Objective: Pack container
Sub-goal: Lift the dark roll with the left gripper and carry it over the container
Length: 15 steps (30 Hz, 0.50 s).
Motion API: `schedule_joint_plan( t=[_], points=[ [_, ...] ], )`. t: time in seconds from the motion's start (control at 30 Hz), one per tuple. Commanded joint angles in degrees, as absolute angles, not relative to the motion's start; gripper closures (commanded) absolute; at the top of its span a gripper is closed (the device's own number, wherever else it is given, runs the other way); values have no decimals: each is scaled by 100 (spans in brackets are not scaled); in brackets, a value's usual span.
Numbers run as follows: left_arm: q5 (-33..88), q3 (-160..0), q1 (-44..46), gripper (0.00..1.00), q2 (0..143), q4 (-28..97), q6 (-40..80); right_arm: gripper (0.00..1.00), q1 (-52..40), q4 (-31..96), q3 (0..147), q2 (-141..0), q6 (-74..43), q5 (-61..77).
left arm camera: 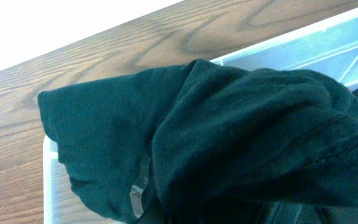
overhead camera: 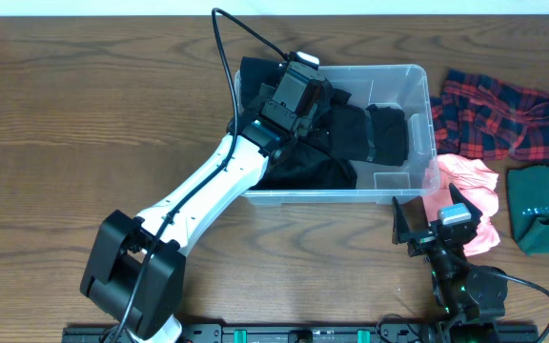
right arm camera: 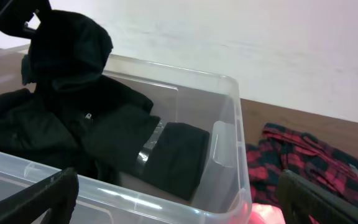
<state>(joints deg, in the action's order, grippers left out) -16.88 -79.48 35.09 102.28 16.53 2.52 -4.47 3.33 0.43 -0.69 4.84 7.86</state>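
left gripper had the black garment pinched right above the container, while the right gripper sat wide open just outside its near corner.

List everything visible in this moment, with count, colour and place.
clear plastic rectangular bin: 1, colourless, table centre-back
black fabric clothing: pile, count unclear, black, inside the bin
red-and-black plaid cloth: 1, red and black, right of the bin
crumpled pink cloth: 1, pink, by the bin's near right corner
dark green cloth: 1, green, right edge
wooden table: 1, brown, under everything
left hand: 1, black, over the bin, shut on black fabric clothing
right hand: 1, black, open, beside the pink cloth
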Motion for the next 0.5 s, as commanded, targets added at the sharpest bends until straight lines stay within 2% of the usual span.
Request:
schedule_joint_plan(
  t=[0.0, 0.47],
  points=[
    [-1772, -8029, 3485, 94, 9988, 1730, -8, 1, -388, 353, 32, -38, 539, 751],
    [-1916, -8285, 3487, 94, 8984, 2711, 45, 1, -388, 353, 32, -38, 539, 751]
  ],
)
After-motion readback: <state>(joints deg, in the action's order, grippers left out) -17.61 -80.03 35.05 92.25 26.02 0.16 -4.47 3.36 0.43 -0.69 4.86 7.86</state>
